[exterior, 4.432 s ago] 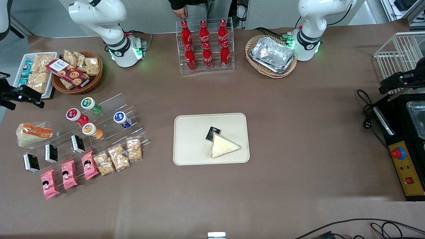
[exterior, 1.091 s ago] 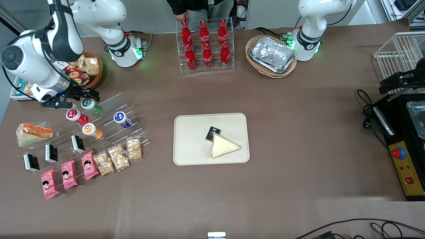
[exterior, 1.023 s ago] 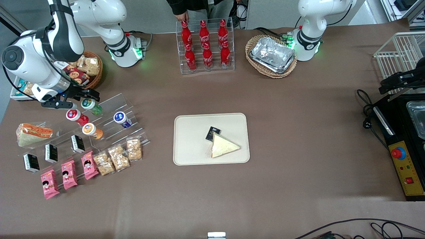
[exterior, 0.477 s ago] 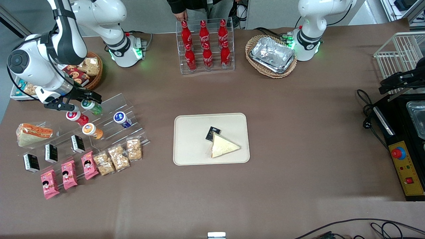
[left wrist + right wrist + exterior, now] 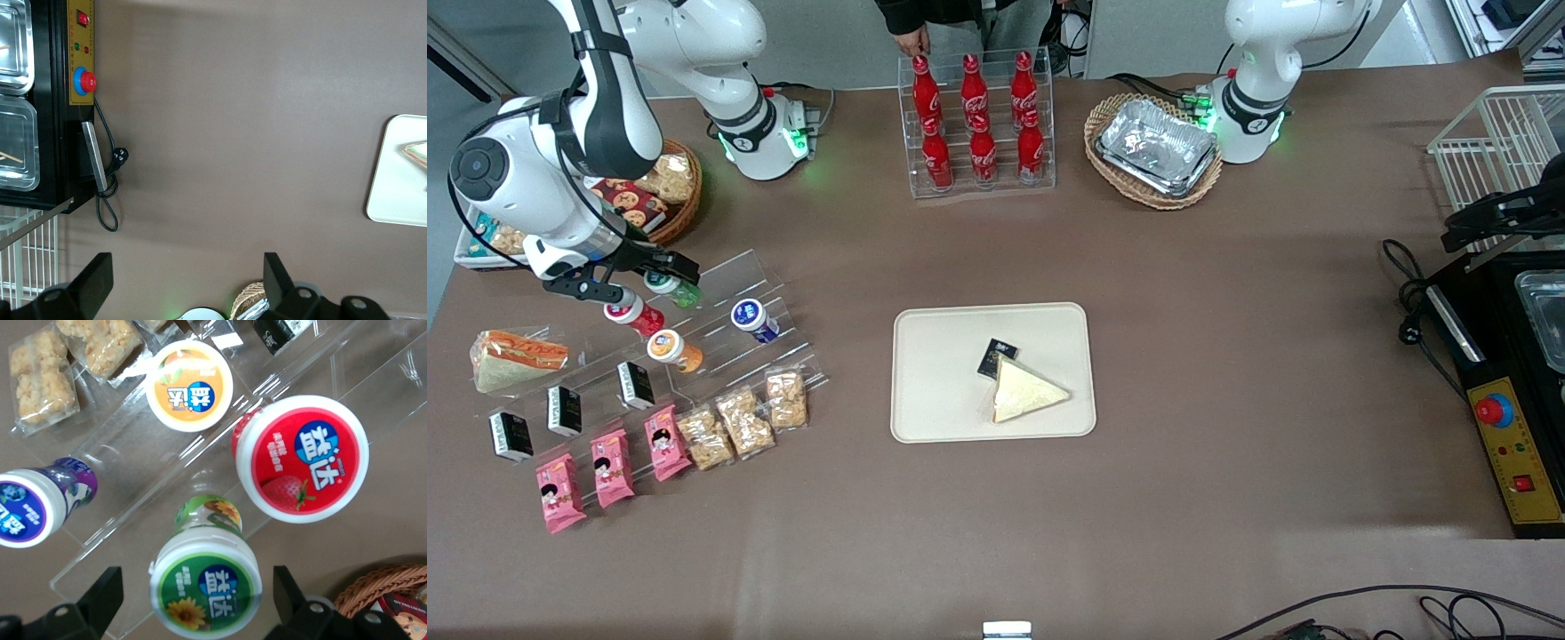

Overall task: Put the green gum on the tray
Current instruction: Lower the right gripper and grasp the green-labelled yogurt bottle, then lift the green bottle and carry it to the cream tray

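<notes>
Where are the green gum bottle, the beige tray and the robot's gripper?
Green gum [image 5: 205, 585]: right wrist view, on its white cap.
Tray [image 5: 938, 373]: front view, on its bare floor beside the sandwich.
Gripper [image 5: 197, 600]: right wrist view, midway between its open fingertips, around the gum's cap.

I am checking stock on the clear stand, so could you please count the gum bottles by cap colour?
green gum: 1
red-capped bottle: 1
orange-capped bottle: 1
blue-capped bottle: 1
Total: 4
The gripper hangs open over the green gum, one finger on each side of its cap.
</notes>
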`<state>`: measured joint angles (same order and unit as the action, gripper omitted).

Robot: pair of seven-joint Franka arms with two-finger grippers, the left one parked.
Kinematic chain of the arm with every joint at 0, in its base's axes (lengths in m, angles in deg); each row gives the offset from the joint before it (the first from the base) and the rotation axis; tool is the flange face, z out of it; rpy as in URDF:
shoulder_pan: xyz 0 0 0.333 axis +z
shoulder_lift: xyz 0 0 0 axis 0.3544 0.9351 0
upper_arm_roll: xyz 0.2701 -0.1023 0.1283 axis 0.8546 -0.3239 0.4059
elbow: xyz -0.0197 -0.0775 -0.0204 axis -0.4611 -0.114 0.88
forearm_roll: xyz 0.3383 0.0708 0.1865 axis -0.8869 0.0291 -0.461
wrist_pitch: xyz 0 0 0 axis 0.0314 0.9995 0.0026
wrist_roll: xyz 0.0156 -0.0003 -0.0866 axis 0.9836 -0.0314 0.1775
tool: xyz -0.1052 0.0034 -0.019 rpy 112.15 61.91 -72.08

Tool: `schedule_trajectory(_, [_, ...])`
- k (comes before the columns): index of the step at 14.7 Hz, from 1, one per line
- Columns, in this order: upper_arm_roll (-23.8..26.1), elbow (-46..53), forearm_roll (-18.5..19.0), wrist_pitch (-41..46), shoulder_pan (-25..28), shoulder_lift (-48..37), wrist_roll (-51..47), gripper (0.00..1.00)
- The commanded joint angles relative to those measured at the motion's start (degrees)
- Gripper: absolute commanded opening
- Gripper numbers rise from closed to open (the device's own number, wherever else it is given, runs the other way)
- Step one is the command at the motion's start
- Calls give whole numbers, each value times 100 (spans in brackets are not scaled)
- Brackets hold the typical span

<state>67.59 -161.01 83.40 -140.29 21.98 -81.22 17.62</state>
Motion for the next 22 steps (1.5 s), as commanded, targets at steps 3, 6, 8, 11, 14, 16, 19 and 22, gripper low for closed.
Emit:
schedule_trajectory(3, [-11,-22,-82,-130,-8,14,-109,96])
schedule_trajectory(6, [-11,-13,-39,-130,1,22,-276,87])
schedule_trajectory(8, [-11,-22,-21,-121,1,14,-276,81])
schedule_trajectory(11, [-11,-13,-12,-104,1,14,-276,63])
schedule_trajectory(14, [-11,-5,-3,-95,1,14,-276,48])
schedule_trajectory(16, [-11,-5,-3,-69,1,-21,-276,41])
schedule_trajectory(19, [-2,65,5,255,1,-310,-241,39])
schedule_trajectory(22, [24,459,5,1088,45,-724,-215,39])
